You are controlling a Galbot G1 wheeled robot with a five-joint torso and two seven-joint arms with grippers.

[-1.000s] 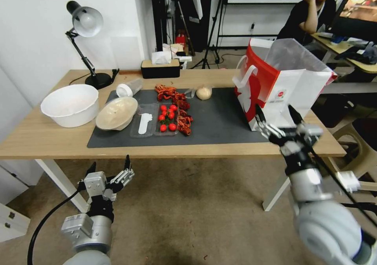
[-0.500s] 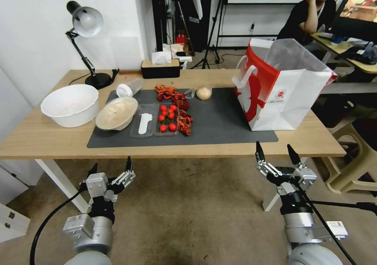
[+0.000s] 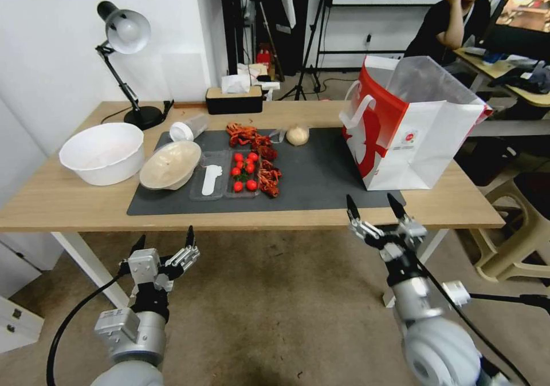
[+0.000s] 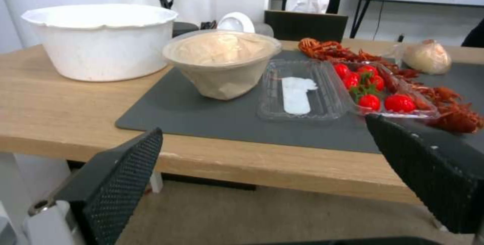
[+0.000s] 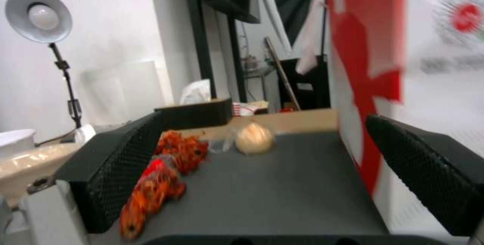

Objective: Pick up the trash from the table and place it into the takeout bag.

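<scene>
The bag [image 3: 412, 131] stands upright at right of centre in the head view, white with red side panels, flat white handles and a small round red logo, its mouth open. The table [image 3: 74, 200], light wood with a dark grey mat [image 3: 321, 180], spans the middle. On the mat's left sits the tan bowl [image 3: 170, 164], tilted; just above it the clear white-lidded tub [image 3: 188, 128] lies on its side. The beige lump [image 3: 297, 135] in clear wrap rests near the centre

**Both grippers low before the bench**

The right gripper [image 3: 373, 207] hangs at the bench [image 3: 69, 203] front edge, fingers [image 3: 350, 207] spread, near the takeout bag [image 3: 424, 140]. The left gripper [image 3: 165, 240] waits below, spread. The tan bowl [image 3: 170, 164] sits on the mat [image 3: 321, 174].
</scene>
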